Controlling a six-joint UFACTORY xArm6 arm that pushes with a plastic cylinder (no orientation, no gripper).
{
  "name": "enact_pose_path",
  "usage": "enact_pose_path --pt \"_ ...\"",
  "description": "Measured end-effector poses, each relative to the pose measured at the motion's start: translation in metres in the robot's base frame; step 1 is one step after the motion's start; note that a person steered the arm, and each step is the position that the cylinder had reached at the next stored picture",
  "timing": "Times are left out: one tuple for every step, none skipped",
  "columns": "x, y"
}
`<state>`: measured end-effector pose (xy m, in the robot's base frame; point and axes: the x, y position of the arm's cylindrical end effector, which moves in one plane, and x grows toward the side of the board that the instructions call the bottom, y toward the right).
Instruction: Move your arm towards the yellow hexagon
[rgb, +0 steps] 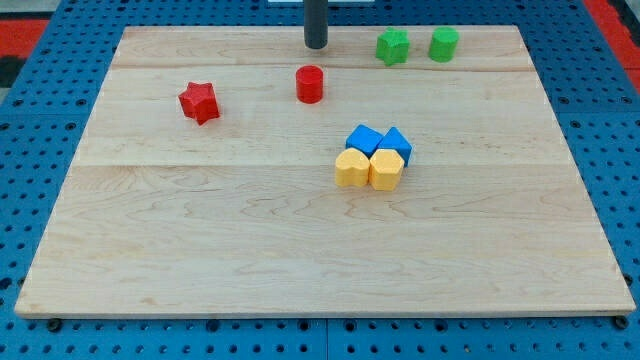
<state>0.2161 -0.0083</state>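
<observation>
A: Yellow hexagon (386, 169) — where does it sit?

B: Right of the surface's (250, 250) middle, in a tight cluster of four. It touches the yellow heart (351, 168) on its left, and the two blue blocks sit just above the pair, toward the view's top.

A: Name the blue ones.

B: A blue cube (364, 139) on the left, and a second blue block (396, 143) on the right whose shape I cannot make out. They touch each other and the yellow ones below them.

A: Any writing, brands, labels?

B: None that can be read. The surface is plain pale wood, lying on a blue pegboard (40, 120) full of holes.

A: And the arm?

B: Only the dark rod shows, coming straight down from the view's top edge, upright. My tip (316, 46) rests near the top edge of the surface, a little left of centre. It has no fingers, so there is nothing to be released or clenched, and it grasps nothing.

A: What is nearest to it?

B: The red cylinder (309, 84), just below it in the view, apart from it. The red star (199, 101) lies further left. Two green blocks sit to the right of the tip along the top edge: a green star (393, 46) and a green cylinder (444, 44), near each other but not touching.

A: Tip to the hexagon?

B: Well apart. The hexagon lies below and to the right of the tip.
</observation>
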Motion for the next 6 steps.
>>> enact_pose_path --pt "0.004 0.000" --pt "0.048 0.015" --pt "0.090 0.079" --pt "0.126 0.138" --pt "0.184 0.161" --pt "0.238 0.130"
